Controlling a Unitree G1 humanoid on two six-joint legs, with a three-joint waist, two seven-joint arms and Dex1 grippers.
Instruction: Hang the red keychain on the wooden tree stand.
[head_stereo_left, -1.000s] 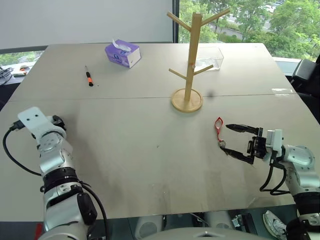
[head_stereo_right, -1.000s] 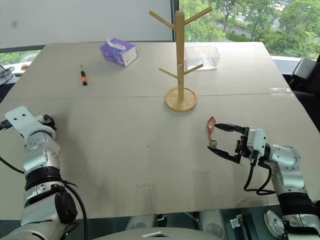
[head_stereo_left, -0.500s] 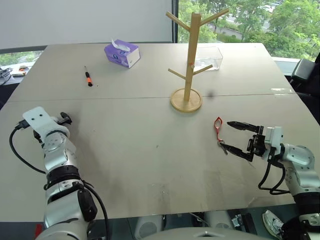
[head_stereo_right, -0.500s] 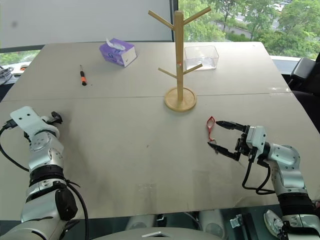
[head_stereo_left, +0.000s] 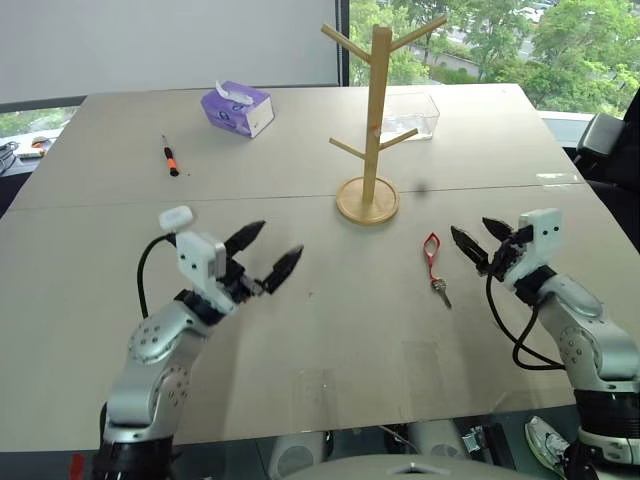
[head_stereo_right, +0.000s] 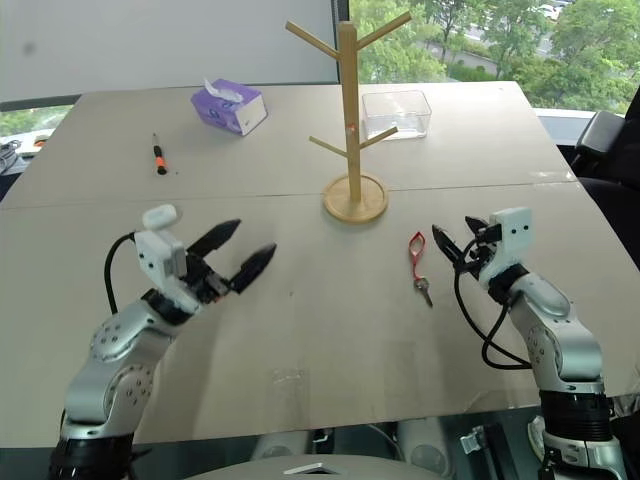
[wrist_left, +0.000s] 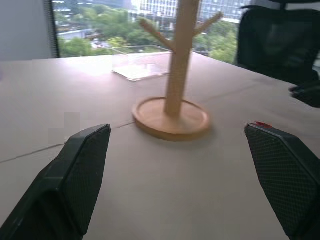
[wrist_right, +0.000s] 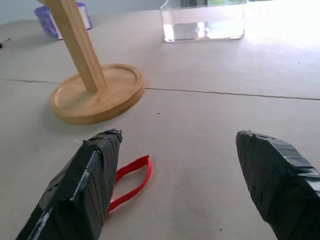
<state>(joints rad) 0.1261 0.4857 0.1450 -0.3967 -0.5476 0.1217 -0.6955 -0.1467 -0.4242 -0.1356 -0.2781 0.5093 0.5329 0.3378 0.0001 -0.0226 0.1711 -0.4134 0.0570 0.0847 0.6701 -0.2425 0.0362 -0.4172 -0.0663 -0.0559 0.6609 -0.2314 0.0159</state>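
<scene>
Left eye view showed the left gripper (head_stereo_left: 270, 252) had swung inward over the table, jaws spread and empty; the right gripper (head_stereo_left: 478, 240), likewise spread and empty, had turned beside the thin red loop keychain (head_stereo_left: 434, 257), which lay ungrasped before the light-wood pegged tree stand (head_stereo_left: 374, 110); pickup remained outstanding.

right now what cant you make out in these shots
- Red keychain: right wrist view, one of the right gripper's fingers covers its key end.
- Wooden tree stand: left wrist view, top edge cuts its upper pegs.
- Screwdriver: head views, tip too small to read.
</scene>
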